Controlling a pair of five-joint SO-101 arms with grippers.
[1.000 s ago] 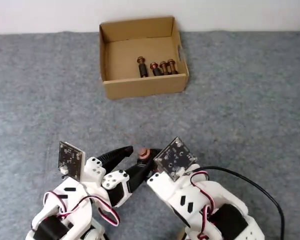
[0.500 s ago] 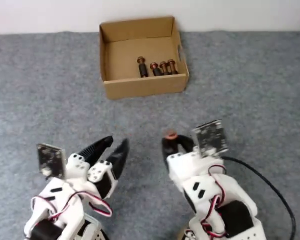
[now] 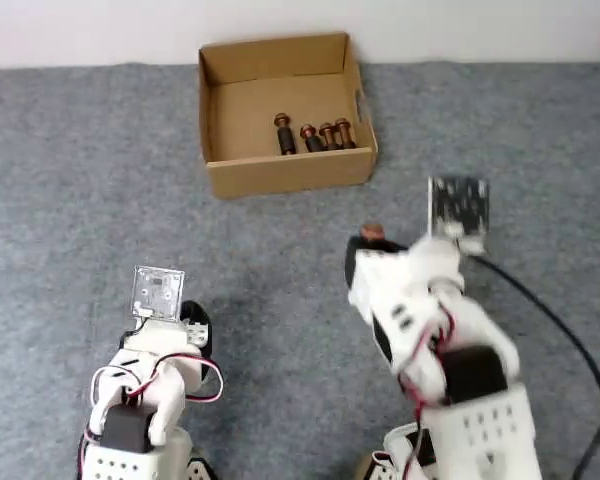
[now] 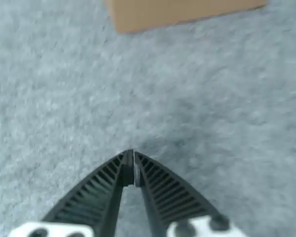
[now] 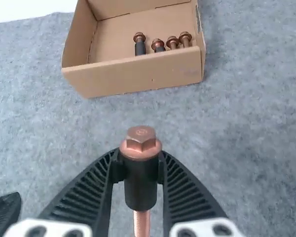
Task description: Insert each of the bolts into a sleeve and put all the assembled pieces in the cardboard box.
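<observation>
**Fifth assembly in hand, short of the box**

High view: cardboard box (image 3: 290, 176) at the far side of the grey tabletop (image 3: 70, 190); four assembled pieces (image 3: 315, 134) in a row inside. Fifth piece (image 3: 371, 233) aloft, nearer than the box's front wall and apart from it.

Left wrist view: left fingers (image 4: 103, 187) clenched tip to tip, nothing between.

Right wrist view: right fingers (image 5: 96, 185) grasping the black sleeve (image 5: 139, 180); copper hex-headed bolt (image 5: 141, 142) seated through it, threaded end protruding. Best carried clear over the front wall, lowered beside the row, then released; kept level to avoid shedding the bolt.
</observation>
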